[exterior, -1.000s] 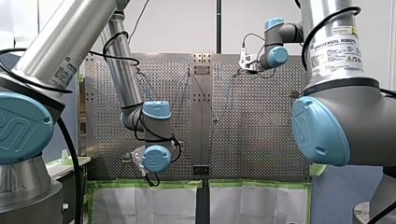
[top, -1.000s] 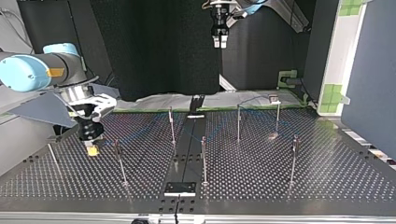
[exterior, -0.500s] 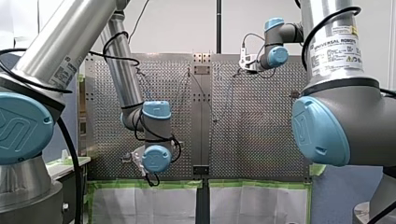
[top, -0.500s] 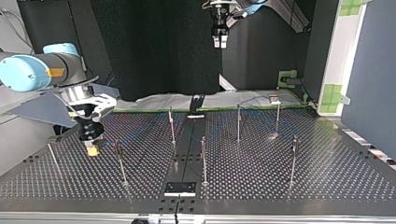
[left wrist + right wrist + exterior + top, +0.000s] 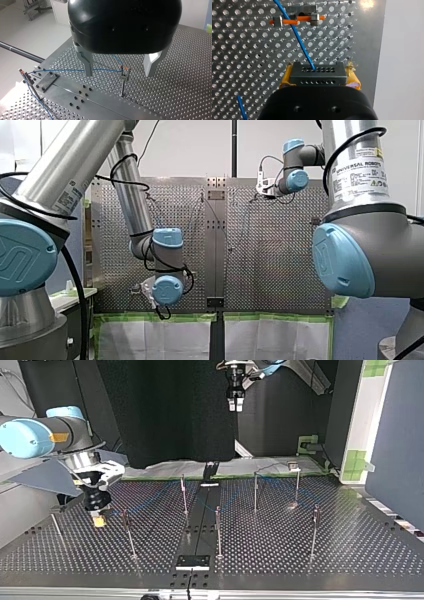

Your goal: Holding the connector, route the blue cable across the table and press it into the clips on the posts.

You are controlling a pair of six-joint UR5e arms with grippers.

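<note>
Notably, right gripper (image 5: 99, 520) pinched the connector (image 5: 316, 74), left gripper (image 5: 119, 70) spread; overtension could pull the blue cable (image 5: 299, 42) from its clip (image 5: 295, 20).

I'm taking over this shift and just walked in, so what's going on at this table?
My right gripper is shut on the black connector, low over the perforated table. The blue cable runs from the connector to a clip just ahead; whether it is seated there I cannot tell. My left gripper hangs open and empty, high above a post that the cable reaches.
</note>
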